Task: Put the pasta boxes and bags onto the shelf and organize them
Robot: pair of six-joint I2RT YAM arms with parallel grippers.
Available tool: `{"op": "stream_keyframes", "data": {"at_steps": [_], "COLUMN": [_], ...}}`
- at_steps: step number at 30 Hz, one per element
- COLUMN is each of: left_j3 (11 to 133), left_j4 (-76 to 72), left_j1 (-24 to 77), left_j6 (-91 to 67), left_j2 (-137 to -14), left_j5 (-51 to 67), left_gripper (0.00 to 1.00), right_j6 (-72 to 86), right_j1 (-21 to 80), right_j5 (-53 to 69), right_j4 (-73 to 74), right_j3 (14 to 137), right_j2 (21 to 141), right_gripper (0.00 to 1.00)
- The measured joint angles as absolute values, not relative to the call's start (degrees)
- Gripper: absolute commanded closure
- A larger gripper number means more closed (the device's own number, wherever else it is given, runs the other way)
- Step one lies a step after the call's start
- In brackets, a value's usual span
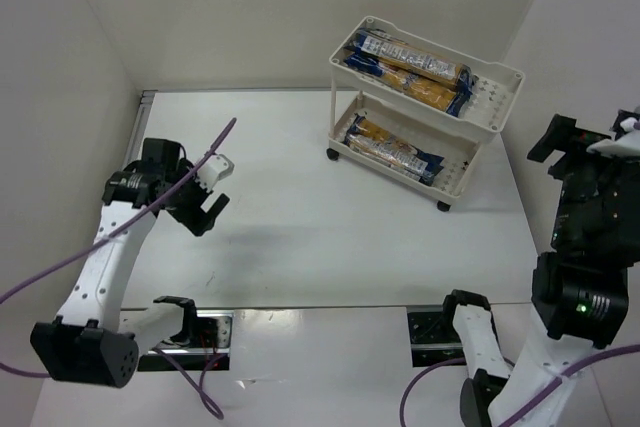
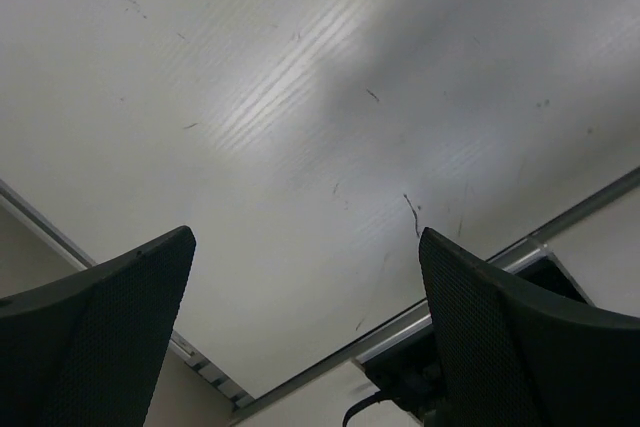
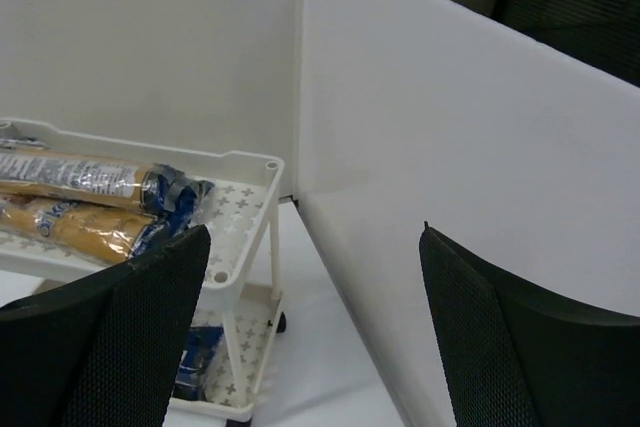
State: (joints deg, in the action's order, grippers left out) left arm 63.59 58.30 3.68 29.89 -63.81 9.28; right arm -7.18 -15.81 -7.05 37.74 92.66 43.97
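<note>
The cream-white shelf (image 1: 487,97) stands at the far right of the table. Pasta packets with dark blue ends lie side by side on its top tray (image 1: 405,67), and more lie on its bottom tray (image 1: 392,147). No packet lies on the table. My left gripper (image 1: 200,209) is open and empty over the left of the table; its wrist view shows bare tabletop and the table's metal edge between the fingers (image 2: 520,337). My right gripper (image 1: 568,152) is open and empty, raised to the right of the shelf. Its wrist view shows the shelf's corner (image 3: 245,172) and two top-tray packets (image 3: 90,182).
White walls enclose the table at the back, left and right (image 3: 450,147). The right wall stands close beside the shelf. The arm base mounts (image 1: 435,332) sit at the near edge. A purple cable (image 1: 190,162) loops over the left arm.
</note>
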Motion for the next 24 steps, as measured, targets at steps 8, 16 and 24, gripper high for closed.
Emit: {"op": "stream_keyframes", "data": {"at_steps": [8,16,24], "left_j3": [61.78,61.43,61.36], "left_j4": [63.26,63.40,63.16], "left_j1": [3.66,4.34,4.97], "left_j6": [31.57,31.48,31.48], "left_j2": [-53.58,-50.11,-49.60], "left_j5": [9.54,8.51,8.21], "left_gripper": [0.00,0.00,0.00], "right_j6": [-6.00,-5.54,-5.39], "right_j1": [-17.34,-19.46,-19.81], "right_j5": [-12.34,-13.34,-13.08], "right_j4": [43.42,45.19,46.28], "right_j3": [92.05,89.76,89.43], "right_j2": [39.97,37.17,36.73], "right_gripper": [0.10,0.10,0.10]}}
